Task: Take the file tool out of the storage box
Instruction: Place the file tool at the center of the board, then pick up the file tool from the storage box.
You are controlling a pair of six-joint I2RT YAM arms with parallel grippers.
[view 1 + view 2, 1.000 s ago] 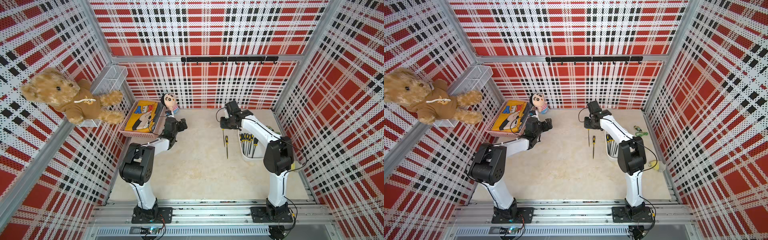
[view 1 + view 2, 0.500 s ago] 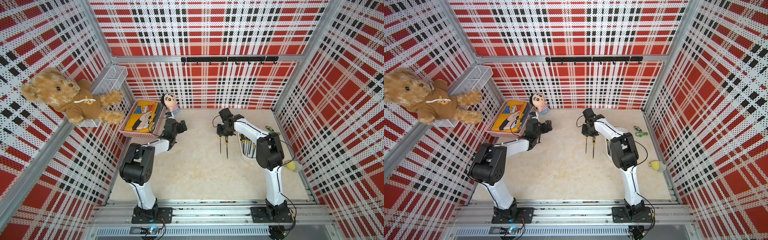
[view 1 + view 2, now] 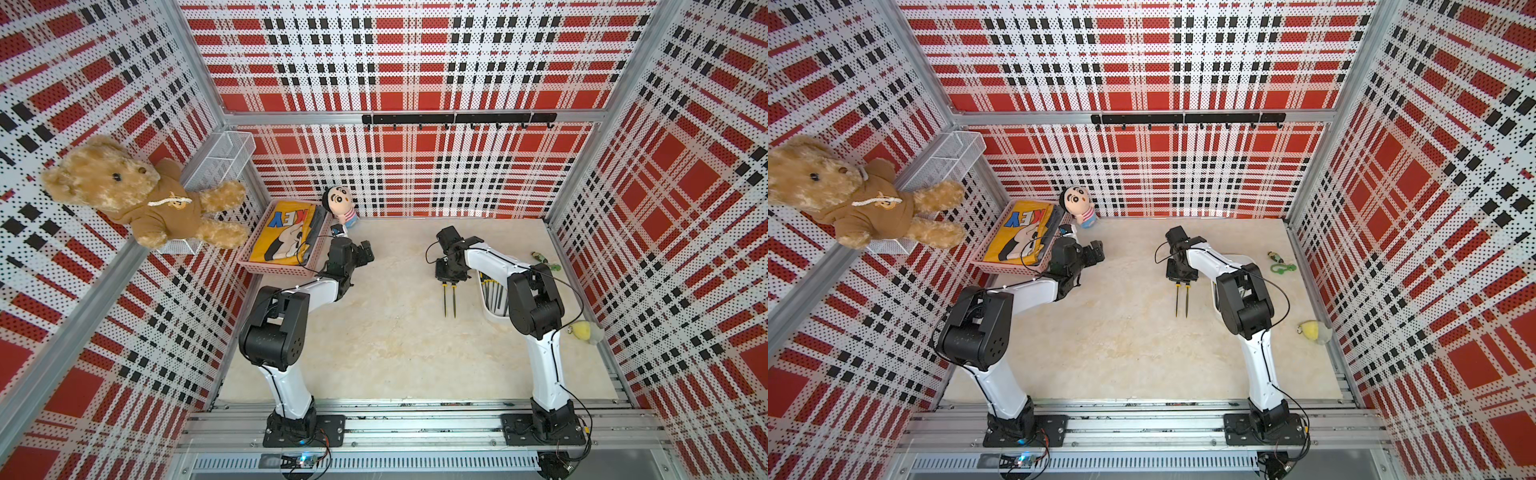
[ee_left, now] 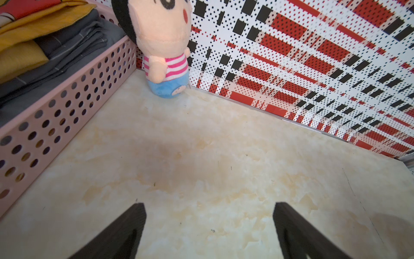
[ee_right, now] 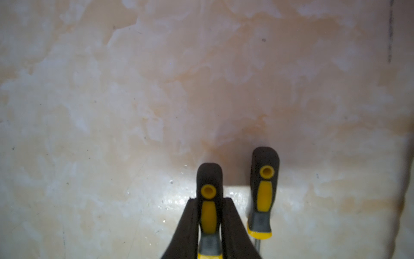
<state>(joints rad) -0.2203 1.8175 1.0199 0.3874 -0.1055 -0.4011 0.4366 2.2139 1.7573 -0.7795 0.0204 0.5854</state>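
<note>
Both top views hung high over front rail (image 3: 374,419), tilted steeply down toward back wall (image 3: 415,174); near-identical framing of whole scene. Left wrist camera sat low, close to table (image 4: 201,157), looked between fingers of left gripper (image 4: 208,205) at pink basket (image 4: 67,107) and doll (image 4: 163,56), both shared with top views. Right wrist camera faced straight down, very close; file tool (image 5: 208,215) and second file (image 5: 264,192) also seen in both top views.
</note>
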